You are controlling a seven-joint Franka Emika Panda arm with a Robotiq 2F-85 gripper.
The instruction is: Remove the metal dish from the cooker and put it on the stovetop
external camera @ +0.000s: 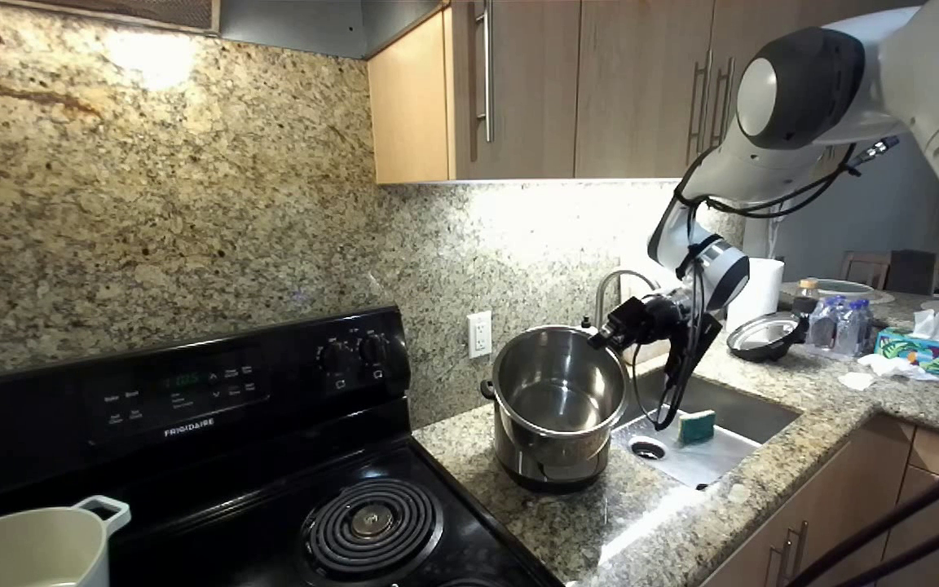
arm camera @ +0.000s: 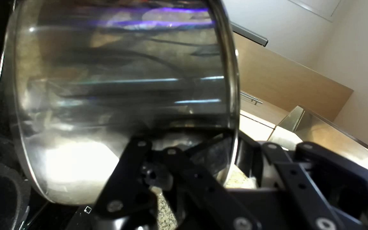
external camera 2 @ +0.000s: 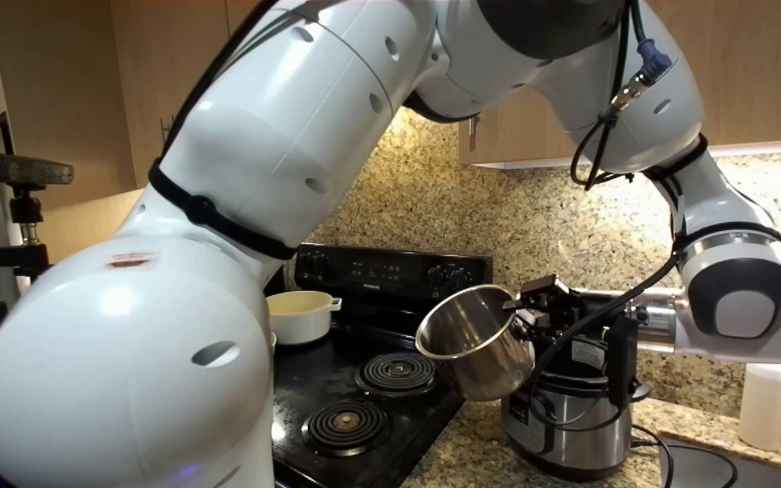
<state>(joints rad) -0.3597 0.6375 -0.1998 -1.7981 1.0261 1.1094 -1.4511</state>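
- Metal dish [external camera 2: 482,352] is out of the cooker [external camera 2: 594,440] and hanging tilted, mouth facing up and toward the near left.
- Gripper [external camera 2: 518,314] has the right side of the dish's rim pinched. Wrist view's pretty clear on that: one finger [arm camera: 211,156] inside the wall, the other outside.
- It's just left of the cooker's top, near the right edge of the stovetop [external camera 2: 417,420]. Can't tell if dish and cooker are touching.
- Cooker's sitting upright on the granite counter [external camera 2: 472,437], right of the stovetop.
- Cream-white pot [external camera 2: 299,331] is parked far left on the stovetop.
- Sink [external camera: 710,465] is off to the right, green sponge [external camera: 698,428] in it.
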